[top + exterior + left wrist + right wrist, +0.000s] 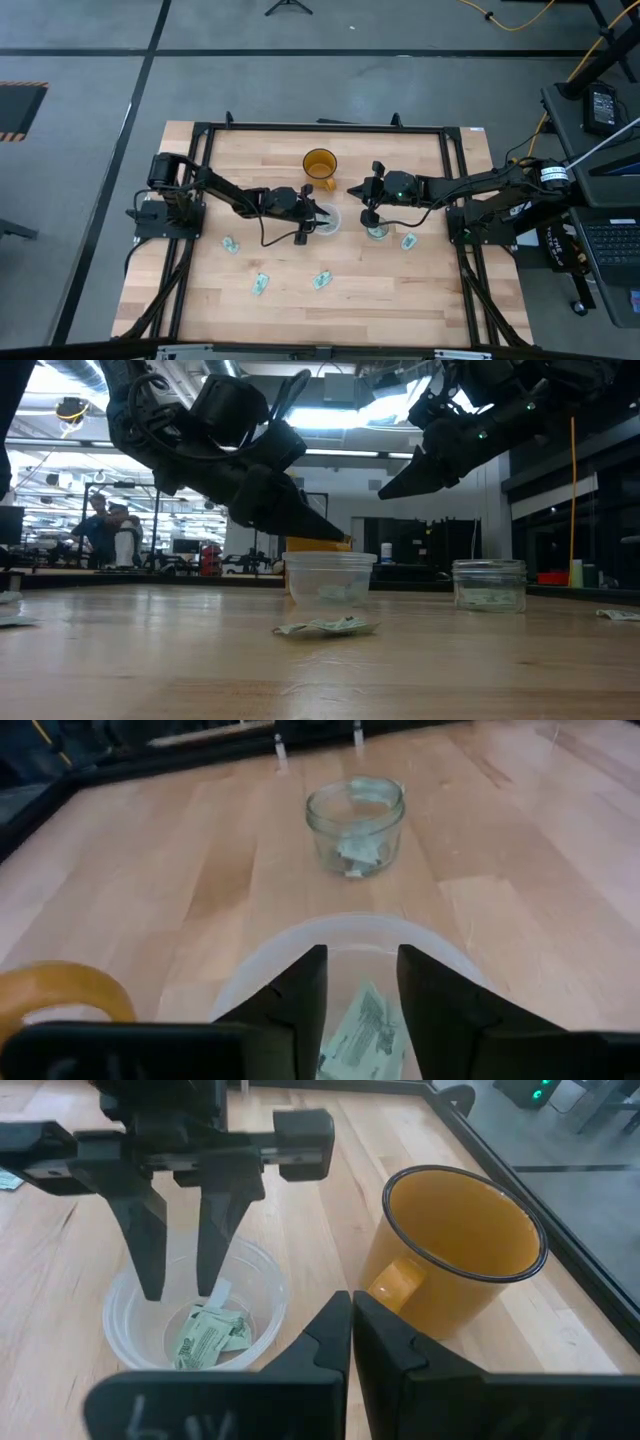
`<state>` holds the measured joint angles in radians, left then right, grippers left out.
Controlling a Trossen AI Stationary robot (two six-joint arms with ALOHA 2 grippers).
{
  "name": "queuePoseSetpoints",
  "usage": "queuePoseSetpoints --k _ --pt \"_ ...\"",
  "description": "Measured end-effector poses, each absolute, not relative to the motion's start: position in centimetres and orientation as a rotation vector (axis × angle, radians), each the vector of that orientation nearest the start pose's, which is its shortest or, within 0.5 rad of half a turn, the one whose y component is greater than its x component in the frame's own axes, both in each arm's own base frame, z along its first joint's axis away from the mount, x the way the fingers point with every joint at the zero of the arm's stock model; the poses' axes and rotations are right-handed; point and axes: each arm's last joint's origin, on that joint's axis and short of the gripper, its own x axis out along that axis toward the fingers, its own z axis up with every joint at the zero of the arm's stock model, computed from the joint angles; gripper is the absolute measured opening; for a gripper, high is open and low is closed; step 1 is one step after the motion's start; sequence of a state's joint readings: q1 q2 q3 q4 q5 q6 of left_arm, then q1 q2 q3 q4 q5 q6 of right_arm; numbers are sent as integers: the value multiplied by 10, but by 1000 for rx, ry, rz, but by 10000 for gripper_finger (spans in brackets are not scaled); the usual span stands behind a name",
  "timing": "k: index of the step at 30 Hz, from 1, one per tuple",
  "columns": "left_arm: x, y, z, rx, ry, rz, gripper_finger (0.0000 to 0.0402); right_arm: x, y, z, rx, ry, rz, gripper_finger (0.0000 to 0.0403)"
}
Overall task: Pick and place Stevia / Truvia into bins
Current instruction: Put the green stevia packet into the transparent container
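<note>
The clear plastic cup [329, 221] stands mid-table, and pale green packets [208, 1336] lie on its bottom. My left gripper [362, 965] hangs open just over it, fingertips pointing down into its mouth [180, 1288], touching nothing that I can see. My right gripper [351, 1305] is shut and empty, hovering between the cup and the amber mug [460, 1250]. A small glass jar [355, 825] to the cup's right holds more packets. Loose packets lie flat on the table [231, 244], [261, 284], [321, 280], and another [408, 240] lies by the jar.
The amber handled mug [320, 163] stands just beyond the clear cup, close to my right gripper. A black frame [320, 127] runs around the wooden table. Bare wood lies along the near side, past the loose packets. One packet [325, 627] lies in front of the cup in the low view.
</note>
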<state>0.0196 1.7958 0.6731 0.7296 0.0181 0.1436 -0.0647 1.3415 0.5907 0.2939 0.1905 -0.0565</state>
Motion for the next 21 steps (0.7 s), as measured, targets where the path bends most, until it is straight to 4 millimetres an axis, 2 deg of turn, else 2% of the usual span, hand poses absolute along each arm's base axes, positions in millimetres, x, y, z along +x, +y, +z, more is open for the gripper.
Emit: queuePoseSetpoints --k 10,15,21 --pt "321 -8 153 160 386 2 106 266 -23 196 -83 457 -238 19" --pt "305 -24 172 181 452 -13 102 266 -23 196 -82 453 -239 19" --pt "286 -47 200 118 430 29 101 271 -16 207 -48 327 -159 19"
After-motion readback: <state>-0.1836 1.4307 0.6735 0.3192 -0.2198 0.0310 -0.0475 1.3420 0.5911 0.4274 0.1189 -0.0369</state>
